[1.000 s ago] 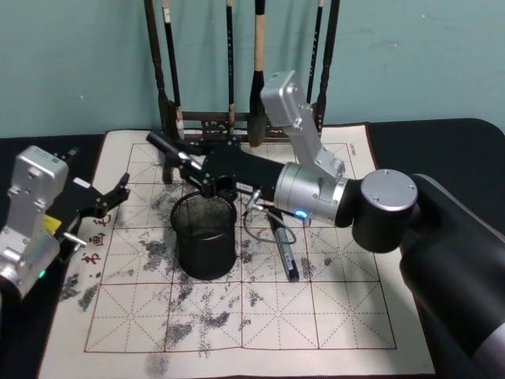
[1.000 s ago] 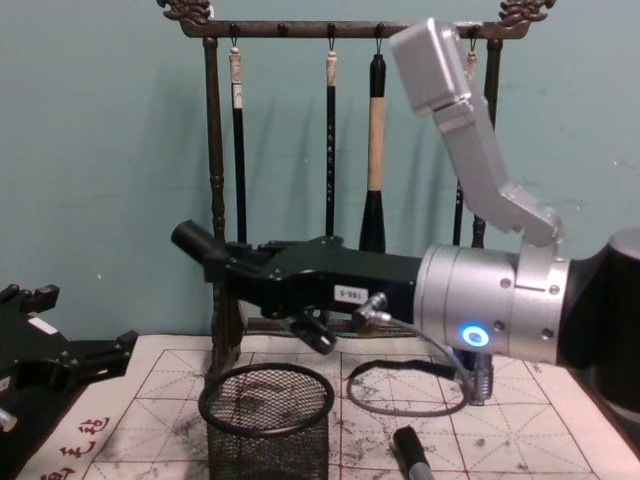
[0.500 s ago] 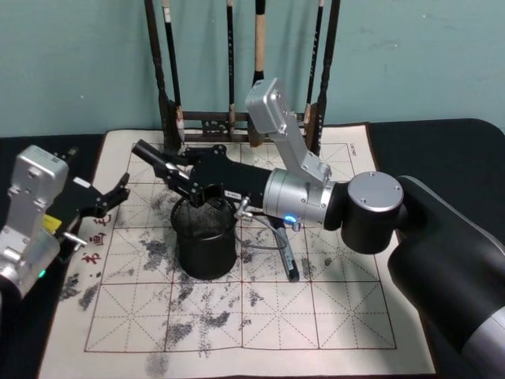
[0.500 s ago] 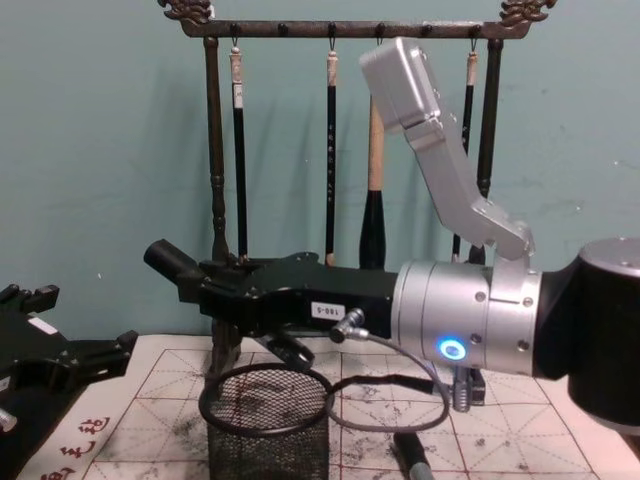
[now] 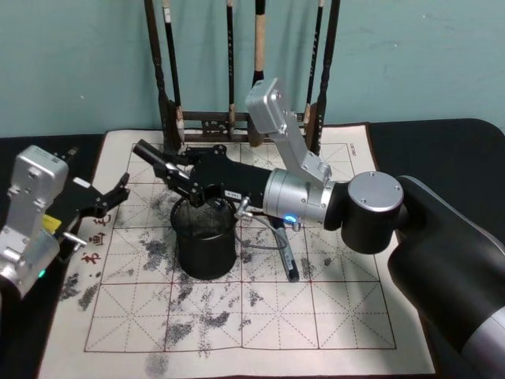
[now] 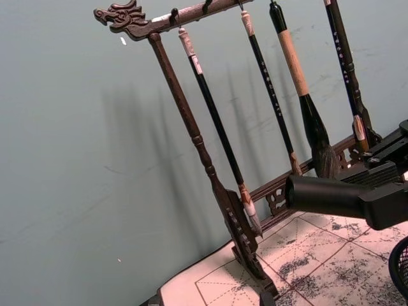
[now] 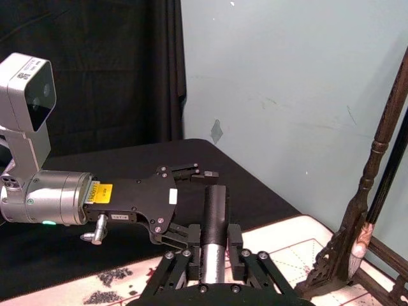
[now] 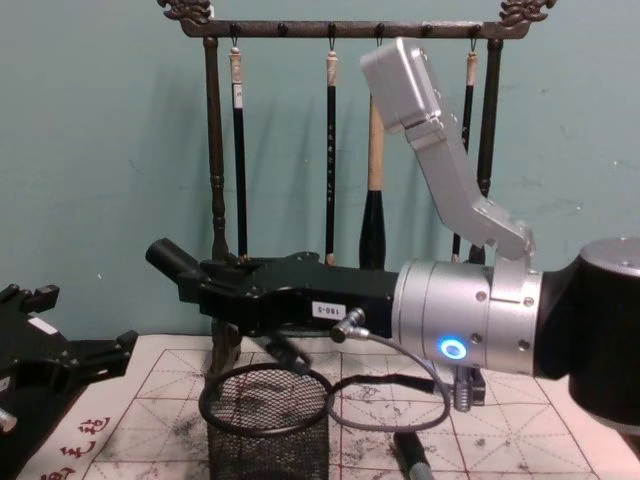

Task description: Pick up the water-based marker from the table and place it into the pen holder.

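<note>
At the left, the left end effector (image 5: 118, 193) hovers over the left border of the paper mat (image 5: 347, 316), and its two fingers stand wide apart with nothing between them. It is well apart from the other things.

Next comes the water-based marker (image 5: 154, 162), a dark round stick. The right end effector (image 5: 180, 178) is closed narrow on it and holds it at a steep slant, its left end up. The free end of the marker points toward the robot's left and goes out beyond the left side of the pen holder (image 5: 203, 245). In the chest view the marker (image 8: 170, 262) is higher than the rim of the holder (image 8: 268, 430) and does not touch it.

There is one pen holder, a round cup of black wire mesh, and it stands upright on the mat, below the right end effector. Nothing is inside it.

The right arm reaches across from the right side, and one grey cable (image 5: 264, 237) hangs from it in a loop.

Just beside the holder, on its right, a second marker (image 5: 286, 254) lies flat on the mat, so I count two markers in all.

Behind the mat stands one dark wooden brush rack (image 8: 340, 28) with four brushes hanging on it. The bench (image 5: 442, 150) under the mat is black.
</note>
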